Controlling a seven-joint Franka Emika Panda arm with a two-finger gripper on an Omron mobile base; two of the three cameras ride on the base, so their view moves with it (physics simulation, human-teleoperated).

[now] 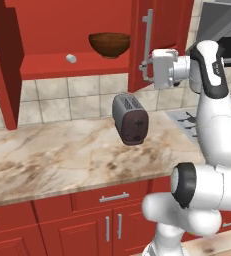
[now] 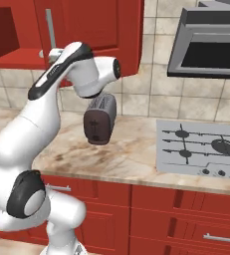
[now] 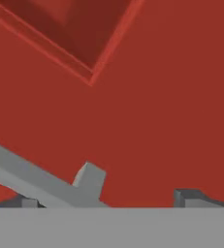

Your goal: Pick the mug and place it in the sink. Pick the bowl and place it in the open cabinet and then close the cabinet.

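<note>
The dark brown bowl [image 1: 109, 44] stands upright on the red inner shelf of the cabinet [image 1: 52, 66], whose two doors stand open. My gripper [image 1: 145, 70] is open at the right door [image 1: 162, 22], just beside its long silver bar handle [image 1: 148, 35], and holds nothing. In the hand view the door panel [image 3: 157, 97] is very close, the handle [image 3: 31, 177] crosses the lower left, and my gripper [image 3: 111, 198] has its tips spread wide. The same door [image 2: 96, 25] and handle [image 2: 50, 27] show behind my arm. The mug and the sink are out of view.
A small pale cylinder [image 1: 71, 58] lies on the shelf left of the bowl. A dark toaster [image 1: 130, 119] [image 2: 100, 119] stands on the marble counter [image 1: 47, 155] below the hand. A stove top [image 2: 201, 147] and range hood [image 2: 211, 45] are to the right.
</note>
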